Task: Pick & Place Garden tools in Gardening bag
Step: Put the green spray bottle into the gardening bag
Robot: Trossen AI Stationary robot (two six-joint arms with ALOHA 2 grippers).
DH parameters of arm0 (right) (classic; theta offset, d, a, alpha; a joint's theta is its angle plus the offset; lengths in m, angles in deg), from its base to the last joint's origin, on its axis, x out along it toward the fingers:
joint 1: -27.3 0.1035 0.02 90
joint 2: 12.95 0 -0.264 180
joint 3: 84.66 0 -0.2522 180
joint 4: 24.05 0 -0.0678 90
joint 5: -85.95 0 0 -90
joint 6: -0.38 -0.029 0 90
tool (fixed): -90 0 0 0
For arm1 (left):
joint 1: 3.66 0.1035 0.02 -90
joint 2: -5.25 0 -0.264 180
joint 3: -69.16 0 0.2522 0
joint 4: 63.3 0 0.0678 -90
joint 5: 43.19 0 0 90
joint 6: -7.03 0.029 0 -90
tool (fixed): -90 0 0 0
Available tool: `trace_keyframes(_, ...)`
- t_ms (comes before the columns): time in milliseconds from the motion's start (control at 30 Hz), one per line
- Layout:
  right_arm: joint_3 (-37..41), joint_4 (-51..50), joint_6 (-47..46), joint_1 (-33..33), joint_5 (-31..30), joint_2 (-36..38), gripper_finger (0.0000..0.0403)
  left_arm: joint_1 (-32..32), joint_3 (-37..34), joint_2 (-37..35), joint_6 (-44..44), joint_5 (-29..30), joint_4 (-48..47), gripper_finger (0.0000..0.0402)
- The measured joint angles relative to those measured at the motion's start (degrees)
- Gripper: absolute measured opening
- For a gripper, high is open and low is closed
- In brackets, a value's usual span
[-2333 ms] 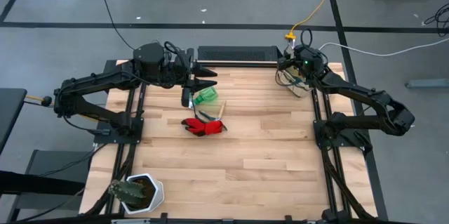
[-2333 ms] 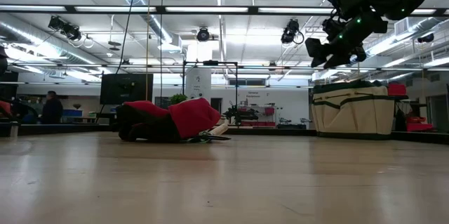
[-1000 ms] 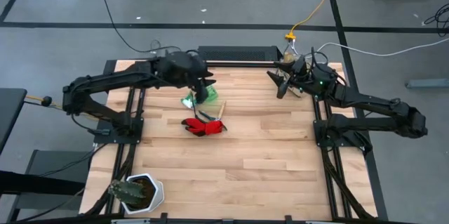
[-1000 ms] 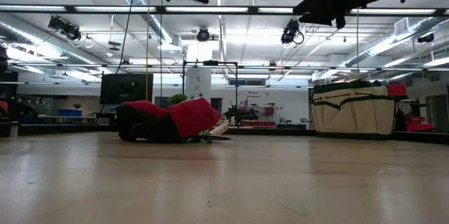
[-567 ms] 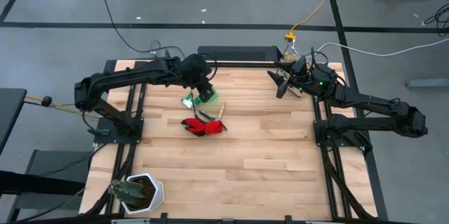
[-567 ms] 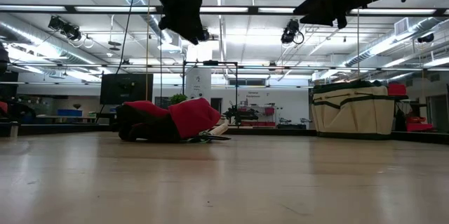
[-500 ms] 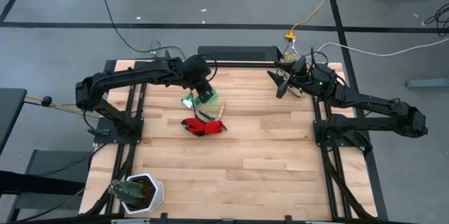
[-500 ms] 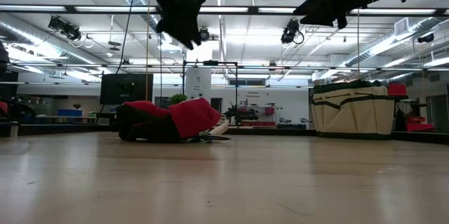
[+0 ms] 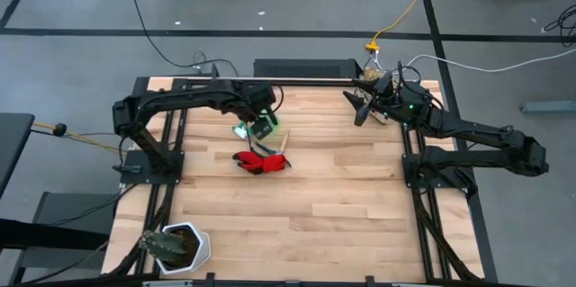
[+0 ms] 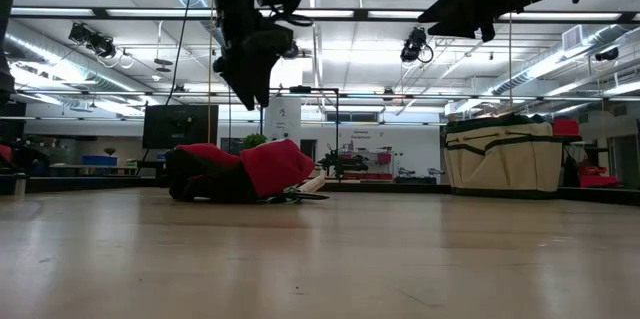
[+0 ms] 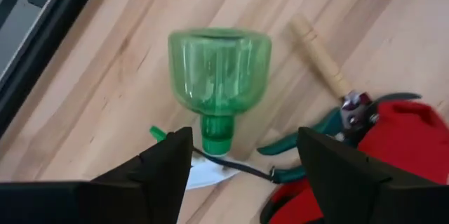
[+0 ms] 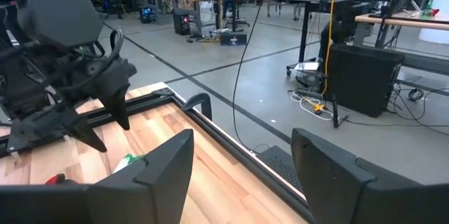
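Observation:
A translucent green watering vessel lies on its side on the wooden table, at the far left. Beside it lie a wooden-handled tool, green-handled pruners and a red glove. My left gripper hangs open above the vessel's neck, pointing steeply down, with a finger on either side and touching nothing. The beige gardening bag stands at the far right. My right gripper waits open in the air next to it, pointing level.
A white pot with a dark plant stands at the near left corner. A black rail runs along the table's far edge. Arm frames flank both sides.
My left gripper has sunk toward the green vessel and tipped from nearly level to steeply downward, drifting a little toward the near edge. The vessel, tools and glove have kept their places.

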Motion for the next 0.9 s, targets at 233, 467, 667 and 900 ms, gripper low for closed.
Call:
trace_keyframes(233, 0.0, 0.0, 0.0, 0.0, 0.0, 0.0, 0.0239, -1.1, -3.8, -0.9, 3.2, 0.0, 1.6, 0.0259)
trace_keyframes(467, 0.0, -0.2, -1.4, 0.0, 0.0, 0.0, 0.0239, -1.0, -9.9, -1.7, 4.8, 0.1, 7.7, 0.0259)
trace_keyframes(667, 0.0, -0.5, -1.4, 0.0, 0.0, 0.0, 0.024, 1.2, -14.7, -1.7, 7.1, -0.5, 12.7, 0.0259)
trace_keyframes(900, 0.0, -0.8, -1.4, 0.0, 0.0, 0.0, 0.0239, 3.9, -18.5, -1.7, 8.7, -3.2, 16.6, 0.0259)
